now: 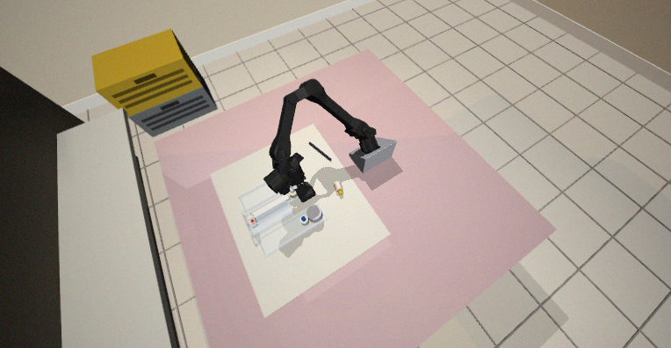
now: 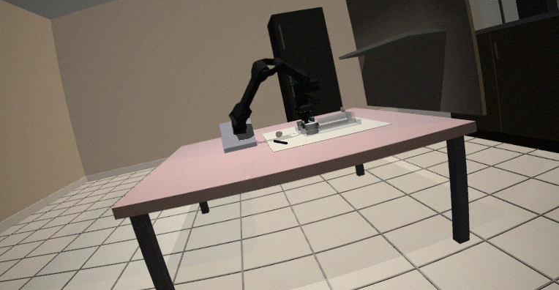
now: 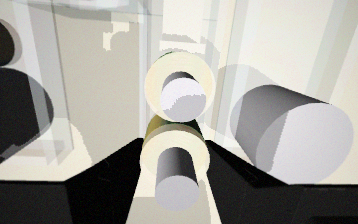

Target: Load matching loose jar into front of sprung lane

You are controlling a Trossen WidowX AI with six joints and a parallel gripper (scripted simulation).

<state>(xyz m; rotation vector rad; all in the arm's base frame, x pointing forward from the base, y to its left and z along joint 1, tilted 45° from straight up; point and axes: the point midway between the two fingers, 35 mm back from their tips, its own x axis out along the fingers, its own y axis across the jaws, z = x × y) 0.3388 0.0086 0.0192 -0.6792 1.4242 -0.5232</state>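
From my station the arm (image 1: 300, 125) reads as matte black all over, built of blocky, faceted links with thicker housings at the joints. It rises from a pale grey base (image 1: 375, 155) shaped like a wedge, with a sloped top face and lighter front edge. In the exterior view the base (image 2: 236, 137) looks like a flat grey slab. The wrist end widens into a chunky black housing, and the gripper (image 1: 300, 191) below it is equally black. In the wrist view its two fingers show as plain dark wedges at seven and five o'clock. I can make out no cables, screws or markings at this size.
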